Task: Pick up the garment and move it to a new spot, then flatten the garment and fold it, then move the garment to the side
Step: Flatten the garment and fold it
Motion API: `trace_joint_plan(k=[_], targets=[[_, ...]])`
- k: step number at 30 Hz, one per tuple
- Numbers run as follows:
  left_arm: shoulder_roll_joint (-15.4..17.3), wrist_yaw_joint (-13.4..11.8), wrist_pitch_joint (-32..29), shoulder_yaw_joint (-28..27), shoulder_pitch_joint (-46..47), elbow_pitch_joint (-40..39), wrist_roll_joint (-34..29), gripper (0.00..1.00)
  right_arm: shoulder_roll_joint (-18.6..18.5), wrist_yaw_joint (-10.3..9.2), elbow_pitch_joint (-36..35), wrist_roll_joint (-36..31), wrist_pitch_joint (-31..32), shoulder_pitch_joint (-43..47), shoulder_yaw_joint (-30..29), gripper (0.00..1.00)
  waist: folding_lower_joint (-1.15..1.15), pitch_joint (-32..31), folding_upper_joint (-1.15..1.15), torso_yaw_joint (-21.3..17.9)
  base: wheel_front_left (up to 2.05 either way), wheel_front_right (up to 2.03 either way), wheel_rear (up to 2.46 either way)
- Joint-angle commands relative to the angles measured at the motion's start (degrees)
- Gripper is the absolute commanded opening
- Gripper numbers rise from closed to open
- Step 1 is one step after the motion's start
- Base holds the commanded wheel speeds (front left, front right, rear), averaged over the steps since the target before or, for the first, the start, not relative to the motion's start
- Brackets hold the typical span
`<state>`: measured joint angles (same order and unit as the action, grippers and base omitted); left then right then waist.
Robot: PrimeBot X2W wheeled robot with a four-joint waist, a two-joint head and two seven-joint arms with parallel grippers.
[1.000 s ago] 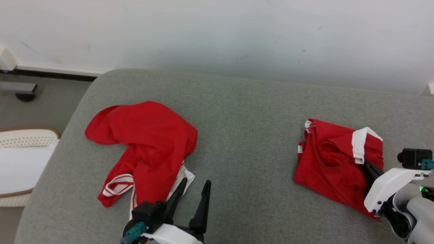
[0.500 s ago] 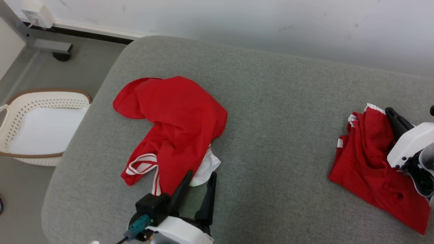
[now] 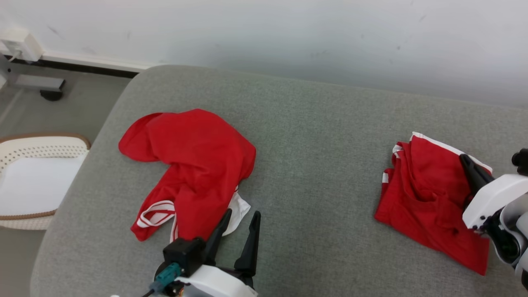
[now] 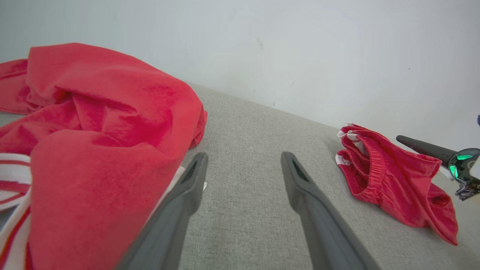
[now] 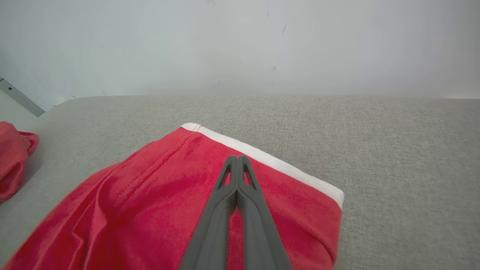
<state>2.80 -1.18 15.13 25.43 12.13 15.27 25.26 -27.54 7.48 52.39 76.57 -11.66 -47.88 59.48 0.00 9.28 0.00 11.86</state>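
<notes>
Surface: a grey cushion with a rounded corner, its far edge against a pale wall.

Garment on the robot's right: a folded red garment with white trim lies on the right part of the cushion. Its layers are bunched and its white-edged hem is towards the wall.

Garment on the robot's left: a crumpled red garment with white striped bands lies in a loose heap on the left part of the cushion, well apart from the folded one.

Right gripper: the right gripper has its two dark fingers pressed together with nothing pinched between them. They lie over the red cloth, the tips just short of the white hem. Whether they touch the cloth cannot be told.

Left gripper: the left gripper is spread wide and empty, over bare cushion at the near edge. Seen from above, one finger is just beside the white edge of the crumpled heap, and contact cannot be told.

Beside the cushion: a pale perforated basket with a brown rim stands on the grey floor to the left.
</notes>
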Motion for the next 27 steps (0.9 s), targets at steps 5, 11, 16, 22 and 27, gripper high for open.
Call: trace_joint_plan(k=[5,11,16,22,27], targets=[[0.2,0.5,0.0,-0.5,-0.9,0.8,-0.8,1.00,1.3,0.01,-1.8,3.3,2.0,3.3,0.4,0.00,0.00,-1.4,0.00,-0.8,0.00,0.00,0.00],[0.2,1.0,0.0,-0.7,-1.2,1.9,-1.0,1.00,6.6,0.02,-6.6,20.2,14.1,8.4,-7.5,0.00,0.00,-3.2,0.00,-0.6,0.00,0.00,0.00],[0.2,1.3,0.0,-1.1,-1.9,2.4,-1.2,1.00,9.2,0.02,-11.9,26.1,20.5,12.1,-10.4,0.00,0.00,-4.7,0.00,-0.1,0.00,0.00,0.00],[0.2,1.4,0.0,-2.1,-3.0,2.3,-1.5,1.00,11.2,0.02,-15.8,23.2,20.9,14.3,-8.9,0.00,0.00,-6.4,0.00,-1.1,0.00,0.00,0.00],[0.2,1.4,0.0,-3.6,-3.4,1.2,-2.1,1.00,10.2,0.02,-22.2,20.4,17.7,15.4,-10.1,0.00,0.00,-7.6,0.00,-3.8,0.00,0.00,0.00]])
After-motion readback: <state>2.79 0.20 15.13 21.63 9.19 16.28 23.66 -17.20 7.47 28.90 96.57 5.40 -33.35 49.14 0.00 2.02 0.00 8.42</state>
